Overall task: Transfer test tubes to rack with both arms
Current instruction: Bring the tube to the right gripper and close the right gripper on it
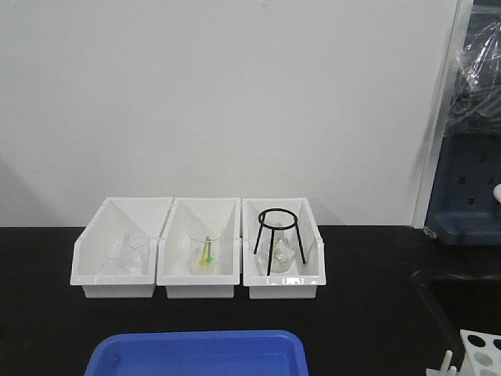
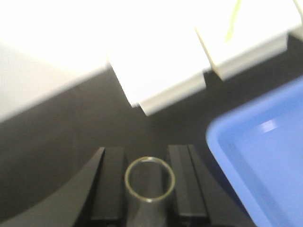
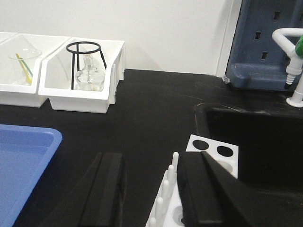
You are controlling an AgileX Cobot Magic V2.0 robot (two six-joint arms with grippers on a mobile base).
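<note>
Black bench [image 1: 47, 313] is carrying three white bins [image 1: 197, 278] along the wall, a blue tray [image 1: 200, 354] sitting in front. Left gripper [image 2: 149, 153] fingers are pinching a glass test tube [image 2: 147, 208] beside the tray. Right gripper [image 3: 150, 161] fingers are hanging spread over the rack [image 3: 213, 149], just beside the sink [image 3: 265, 142].

countertop [image 3: 151, 109] is matt black, pretty smooth. blue tray [image 1: 200, 356] at the bottom is shiny plastic, catches highlights. the white bins [image 1: 197, 278] and rack [image 3: 211, 145] look like smooth semi-gloss plastic. tripod [image 3: 72, 71] is thin black wire, metal by the look. test tube [image 2: 148, 189] is clear glass. right gripper fingers [image 3: 201, 189] matt black.
</note>
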